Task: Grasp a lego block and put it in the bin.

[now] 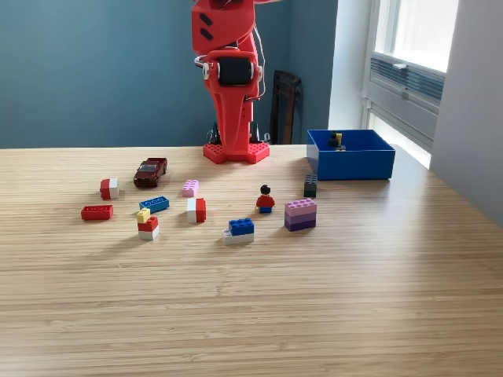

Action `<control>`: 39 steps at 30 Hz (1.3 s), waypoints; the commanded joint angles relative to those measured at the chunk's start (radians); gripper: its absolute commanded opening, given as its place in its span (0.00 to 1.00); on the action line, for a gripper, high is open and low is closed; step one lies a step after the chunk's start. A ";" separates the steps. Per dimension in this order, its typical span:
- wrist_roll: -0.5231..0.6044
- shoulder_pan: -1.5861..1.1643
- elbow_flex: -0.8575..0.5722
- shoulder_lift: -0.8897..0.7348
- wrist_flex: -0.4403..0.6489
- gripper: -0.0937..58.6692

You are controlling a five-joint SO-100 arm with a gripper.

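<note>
Red plastic is all I can see of my arm (230,94): it stands folded upright at the far edge of the wooden table (251,314), and my gripper is not visible, so I cannot tell whether its jaws are wide or narrow.

To the exterior view's right of my base sits the blue bin (351,154), with a small dark and yellow piece (336,140) inside near its back wall. A black block (310,185) stands just in front of the bin's near left corner.

Well in front of my base the lego is scattered: a minifigure (266,199), a purple stacked block (300,214), a blue-on-white block (239,230), a red-and-white block (196,210), a pink block (190,188), a flat blue brick (154,204), and a dark red toy car (150,171).
</note>
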 commanded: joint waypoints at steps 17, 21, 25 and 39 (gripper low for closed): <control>0.127 0.614 0.152 0.084 0.041 0.00; 0.141 0.733 0.107 0.087 0.120 0.00; 0.209 0.845 0.089 0.118 0.152 0.00; 0.268 1.035 0.224 0.250 0.163 0.34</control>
